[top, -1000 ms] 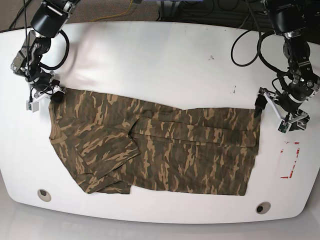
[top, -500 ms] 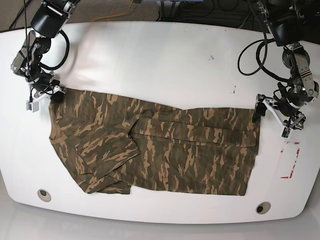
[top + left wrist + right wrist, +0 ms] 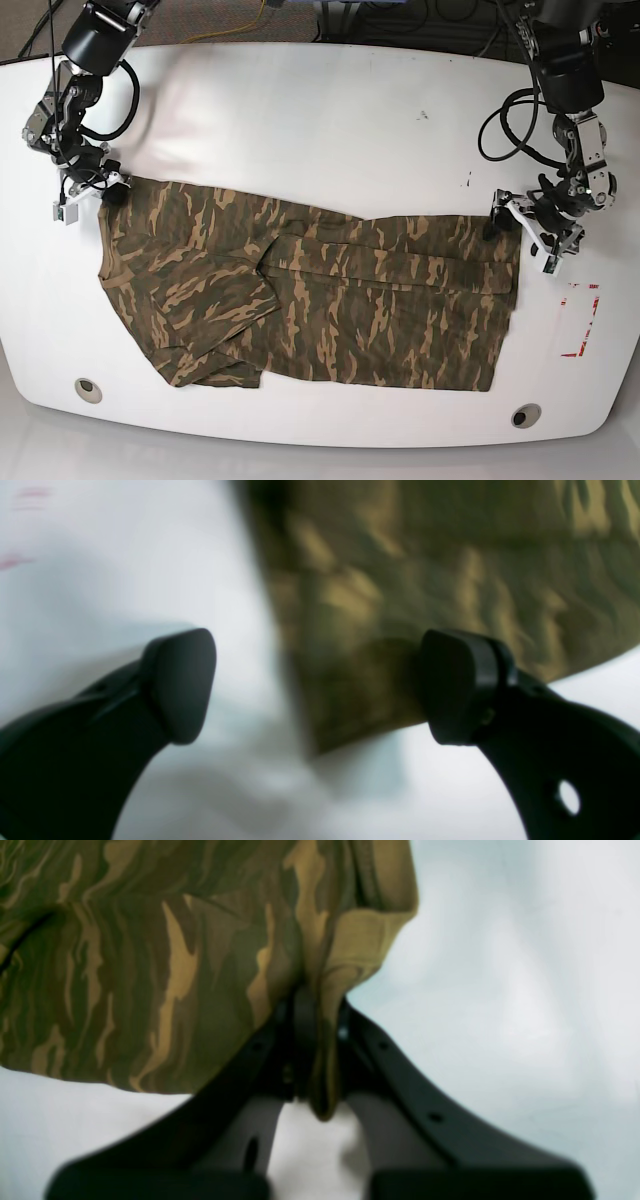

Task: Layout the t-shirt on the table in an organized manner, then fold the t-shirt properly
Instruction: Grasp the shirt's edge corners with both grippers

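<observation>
The left gripper [image 3: 522, 226] has moved in toward the corner of the soft camouflage cloth t-shirt [image 3: 320, 295]. It now sits over that corner. Its jaws stand wide apart.

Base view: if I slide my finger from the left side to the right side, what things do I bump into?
The right hand pinching the shirt's corner → the t-shirt spread flat on the table → the left hand, open at the shirt's other top corner → red marks near the table's right edge.

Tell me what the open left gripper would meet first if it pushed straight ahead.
Probably the corner of the t-shirt, which lies just ahead of the left gripper, between its spread fingertips; depth is blurry.
</observation>
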Controlling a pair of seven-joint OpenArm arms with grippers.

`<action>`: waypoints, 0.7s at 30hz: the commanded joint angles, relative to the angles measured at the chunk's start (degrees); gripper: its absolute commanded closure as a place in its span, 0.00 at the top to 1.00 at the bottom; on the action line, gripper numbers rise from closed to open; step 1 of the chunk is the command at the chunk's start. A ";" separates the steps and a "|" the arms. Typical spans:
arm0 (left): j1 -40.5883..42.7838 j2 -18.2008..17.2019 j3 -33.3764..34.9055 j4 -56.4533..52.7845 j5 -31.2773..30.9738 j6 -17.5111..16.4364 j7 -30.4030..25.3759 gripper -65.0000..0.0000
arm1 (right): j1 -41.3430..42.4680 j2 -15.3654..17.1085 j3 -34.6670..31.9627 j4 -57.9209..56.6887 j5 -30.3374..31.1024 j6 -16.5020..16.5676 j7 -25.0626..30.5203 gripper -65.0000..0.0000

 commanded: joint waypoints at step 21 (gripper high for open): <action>0.63 -2.50 1.52 -2.70 -1.18 -0.19 -3.09 0.30 | 0.56 0.55 0.11 0.37 -1.00 0.12 -1.44 0.00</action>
